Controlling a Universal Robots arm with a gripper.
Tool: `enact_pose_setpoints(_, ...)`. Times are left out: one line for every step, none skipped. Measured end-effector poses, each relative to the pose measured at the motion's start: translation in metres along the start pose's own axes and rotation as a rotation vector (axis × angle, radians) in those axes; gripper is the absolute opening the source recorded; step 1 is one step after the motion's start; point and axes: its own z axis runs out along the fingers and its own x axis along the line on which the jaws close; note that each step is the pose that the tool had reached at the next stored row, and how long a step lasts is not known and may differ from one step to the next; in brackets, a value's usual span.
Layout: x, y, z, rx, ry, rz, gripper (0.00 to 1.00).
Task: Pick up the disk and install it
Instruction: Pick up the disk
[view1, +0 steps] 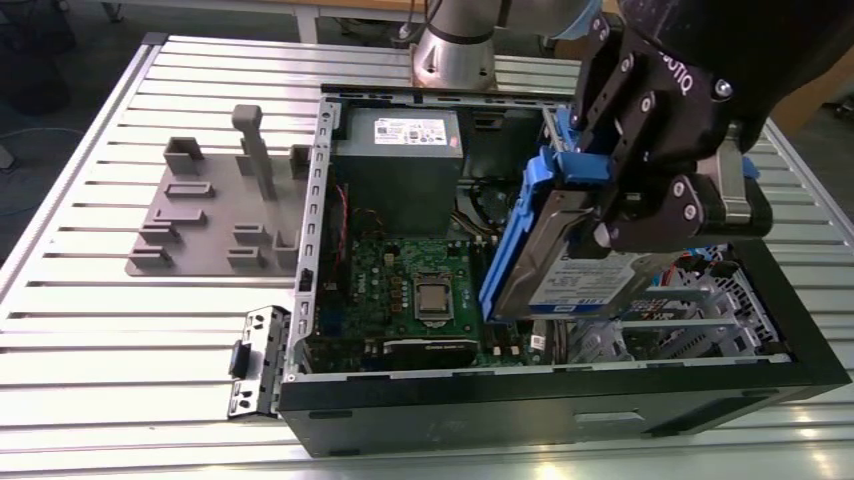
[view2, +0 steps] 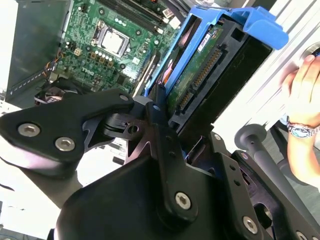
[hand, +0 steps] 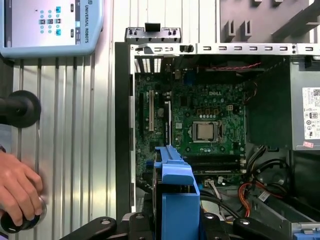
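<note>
A ribbed aluminium table carries an open computer case at centre frame in the exterior view, with a grey fixture plate to its upper left. The gripper is clamped on the disk, held tilted above the case's right half. Its label is partly hidden behind the gripper. A person's hand rests on a round knob in the first wrist view, wrist cut off.

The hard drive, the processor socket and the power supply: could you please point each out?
hard drive (view1: 577, 268), exterior view, labelled face.
processor socket (hand: 204, 131), first wrist view, metal lid.
power supply (view1: 396, 165), exterior view, grey side.
</note>
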Motion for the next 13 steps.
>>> enact_pose_setpoints(0.0006, -0.0012, -0.0001, -0.0002, 0.0001, 0.0, 0.36)
enact_pose_setpoints(0.0012, -0.0024, -0.0001, -0.0003, 0.0, 0.0, 0.36)
enact_pose_setpoints(0.0018, -0.0037, -0.0001, -0.0004, -0.0001, 0.0, 0.36)
enact_pose_setpoints(0.0024, -0.005, -0.0001, -0.0006, 0.0, 0.0, 0.36)
enact_pose_setpoints(0.003, -0.0063, -0.0002, -0.0007, 0.0, 0.0, 0.36)
enact_pose_setpoints(0.0037, -0.0077, -0.0003, -0.0009, 0.0, 0.0, 0.36)
enact_pose_setpoints(0.0043, -0.009, -0.0003, -0.001, 0.0, 0.0, 0.36)
enact_pose_setpoints(0.0049, -0.0104, -0.0003, -0.0013, 0.0001, 0.0, 0.36)
enact_pose_setpoints(0.0055, -0.0117, -0.0004, -0.0014, 0.0001, 0.0, 0.36)
enact_pose_setpoints(0.0062, -0.0131, -0.0004, -0.0016, 0.0, 0.0, 0.36)
enact_pose_setpoints(0.0068, -0.0146, -0.0005, -0.0019, 0.0, 0.0, 0.36)
enact_pose_setpoints(0.0074, -0.0163, -0.0005, -0.0021, 0.0, 0.0, 0.36)
enact_pose_setpoints(0.0081, -0.018, -0.0005, -0.0025, 0.0, 0.0, 0.36)
